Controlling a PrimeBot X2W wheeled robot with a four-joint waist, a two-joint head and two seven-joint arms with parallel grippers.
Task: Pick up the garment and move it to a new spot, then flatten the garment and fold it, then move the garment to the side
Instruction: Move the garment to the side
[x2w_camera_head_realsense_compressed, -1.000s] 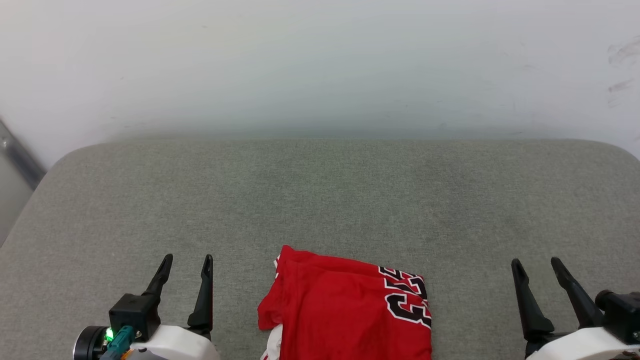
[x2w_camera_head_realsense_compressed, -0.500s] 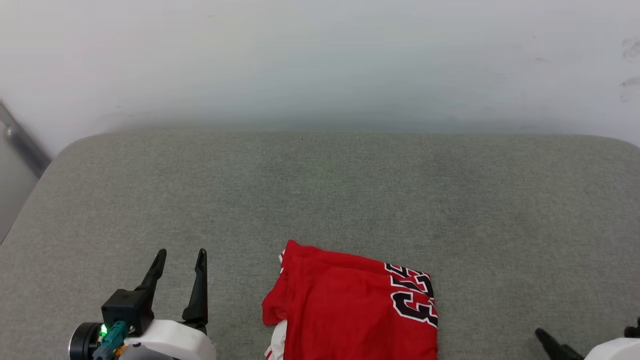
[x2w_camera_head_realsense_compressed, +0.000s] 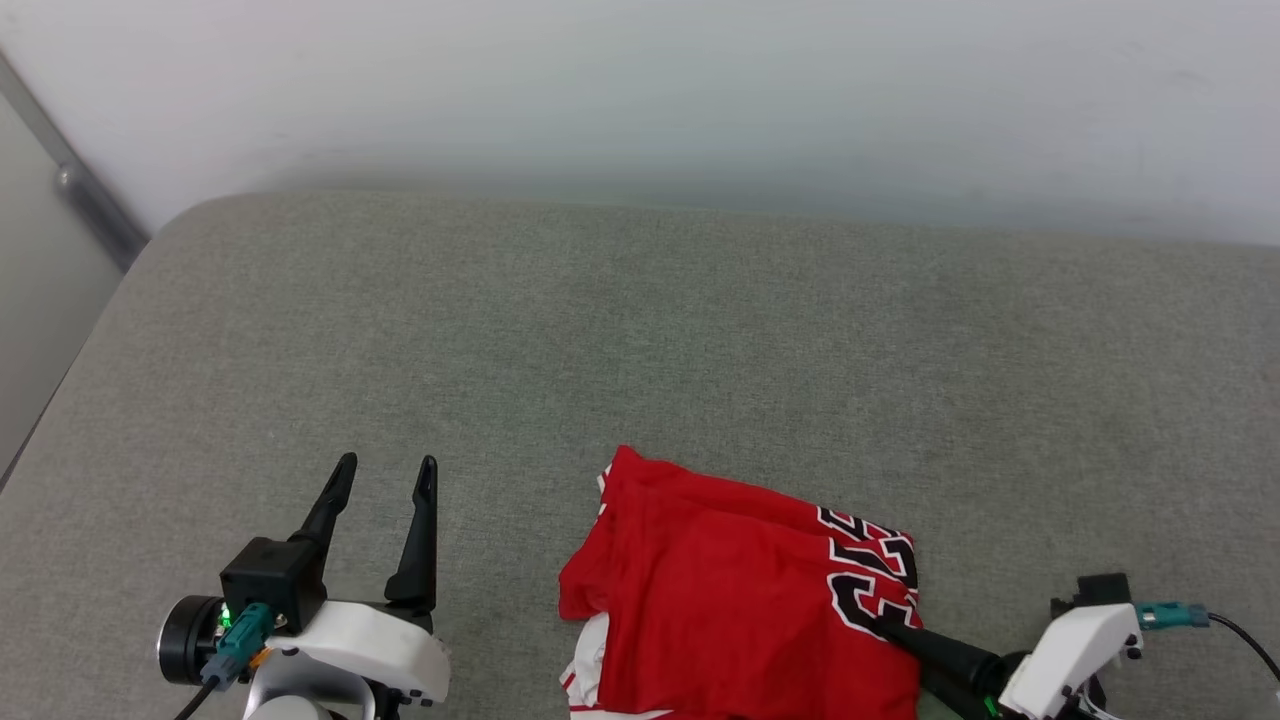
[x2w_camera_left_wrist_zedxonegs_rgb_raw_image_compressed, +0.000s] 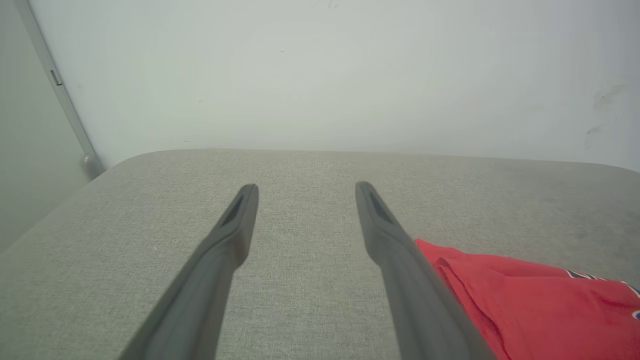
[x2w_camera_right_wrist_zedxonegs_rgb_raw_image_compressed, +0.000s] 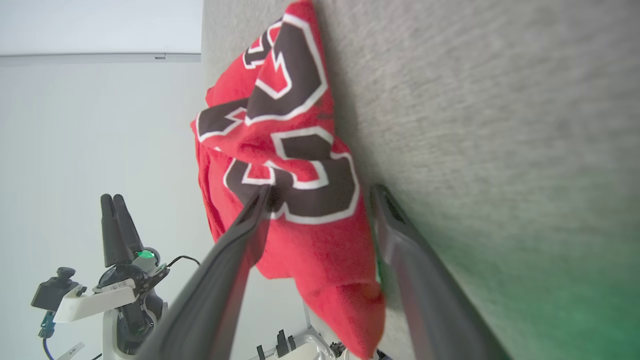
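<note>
Released, the right end effector (x2w_camera_right_wrist_zedxonegs_rgb_raw_image_compressed: 322, 192) straddles the numbered edge of the bundled bright red jersey garment (x2w_camera_head_realsense_compressed: 740, 600) at the near edge of the grey fabric worktop (x2w_camera_head_realsense_compressed: 640, 330), with the left end effector (x2w_camera_head_realsense_compressed: 386, 462) released alongside: a pick-up, whether to relocate it or to set it aside, which I judge calls for closing on the cloth.

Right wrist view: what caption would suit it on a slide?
Open right gripper astride the numbered edge of the garment on a grey cushion.

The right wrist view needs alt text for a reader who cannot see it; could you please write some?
The right gripper, open, frames the numbered edge of the red garment lying on a grey surface, which looks turned sideways. The left gripper stands at the lower left.
</note>
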